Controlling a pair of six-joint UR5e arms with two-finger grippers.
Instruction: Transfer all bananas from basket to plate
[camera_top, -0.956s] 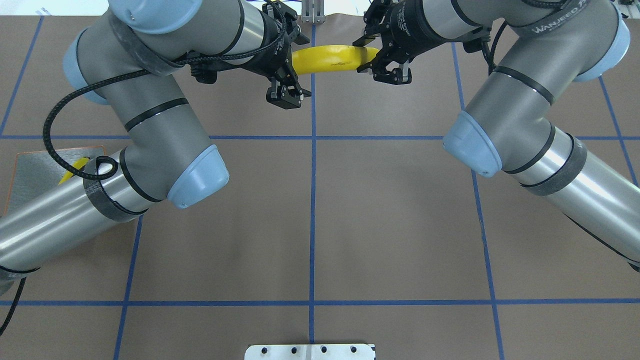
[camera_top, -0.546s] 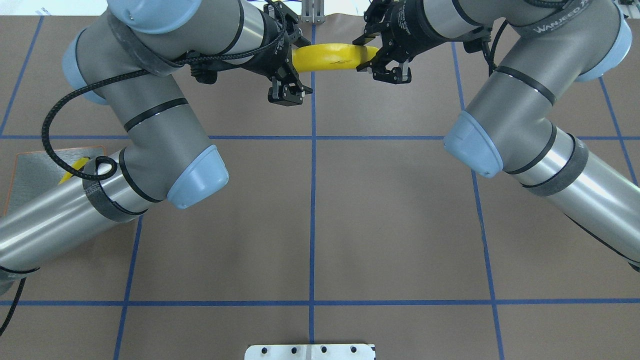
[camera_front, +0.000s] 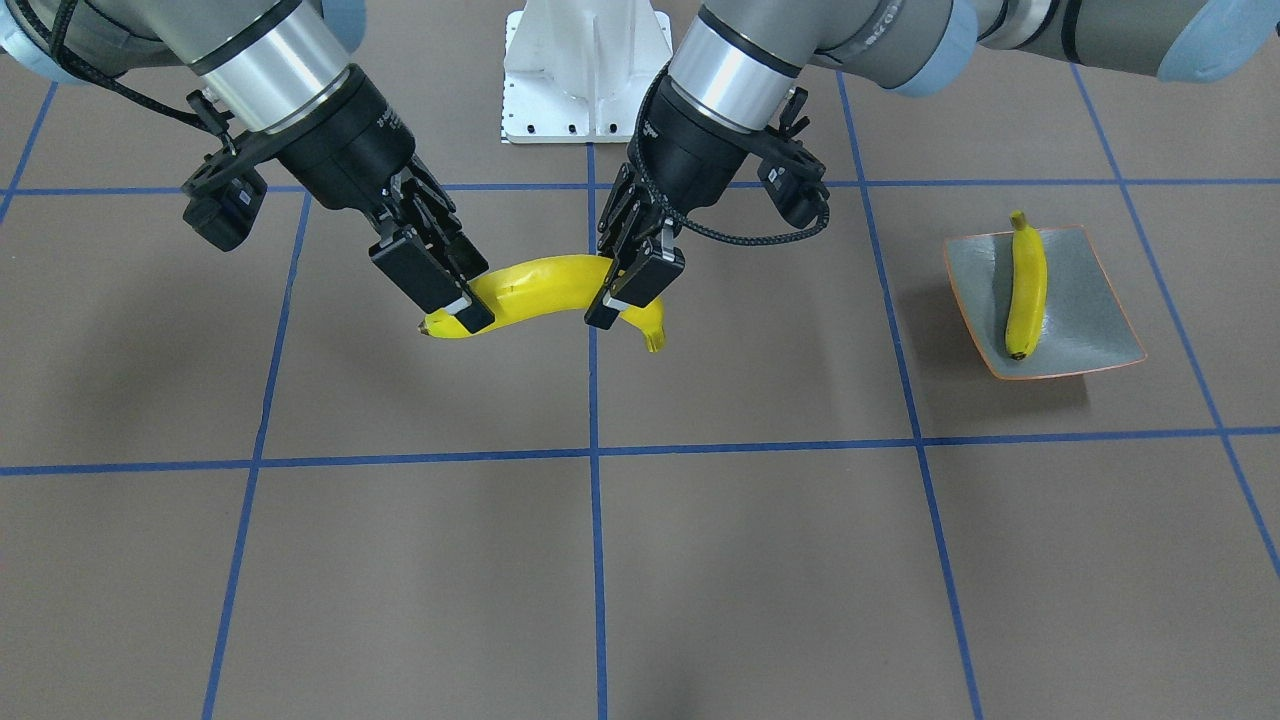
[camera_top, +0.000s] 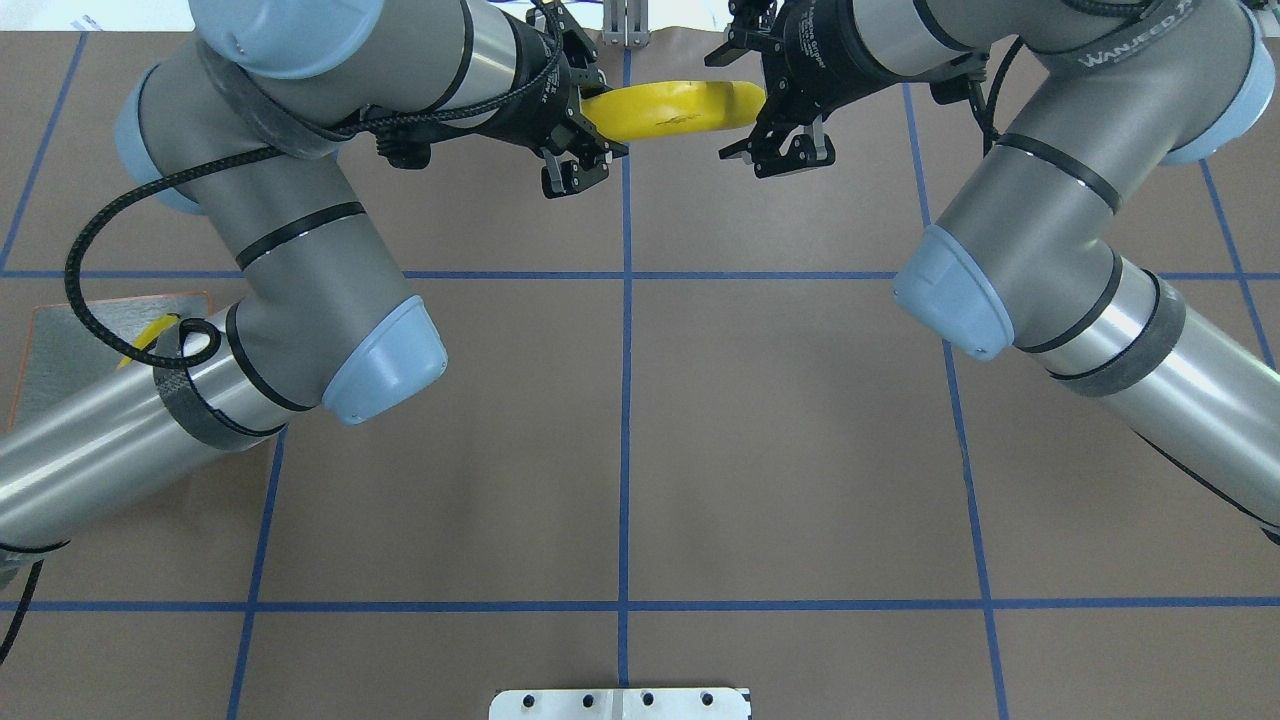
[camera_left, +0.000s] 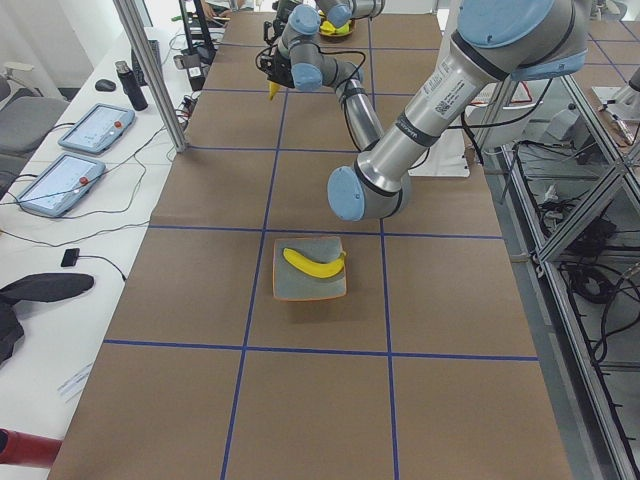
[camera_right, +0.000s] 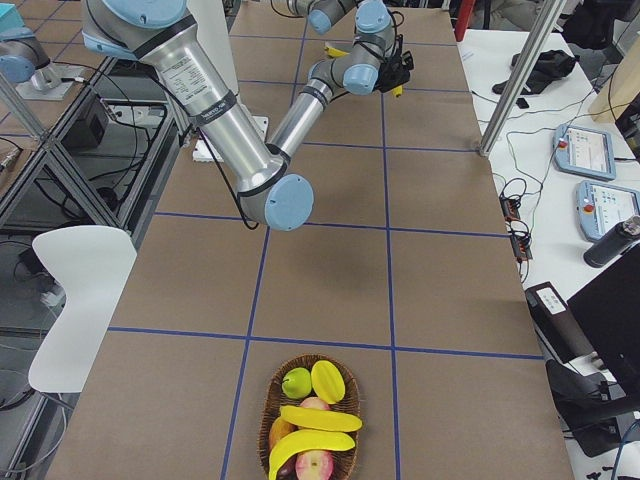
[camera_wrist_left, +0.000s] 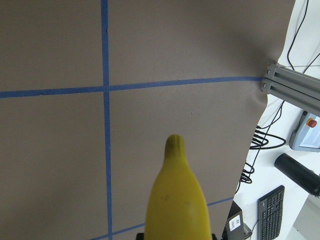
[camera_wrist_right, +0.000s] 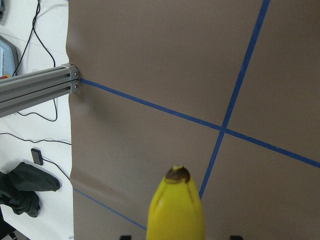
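A bright yellow curved banana (camera_front: 545, 285) hangs above the desk, its long axis spanning both claws. The left claw (camera_front: 625, 300) is clamped on it and the right claw (camera_front: 455, 300) is spread apart. The square grey-green plate (camera_front: 1085, 290) lies nearer the left arm.

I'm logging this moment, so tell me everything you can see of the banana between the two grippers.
The banana is bright yellow, smooth and curved, with darker tips and a faint brown scuff. It hangs above the table, arched upward. The left gripper is shut on one end; the right gripper straddles the other with jaws open, seemingly not touching.
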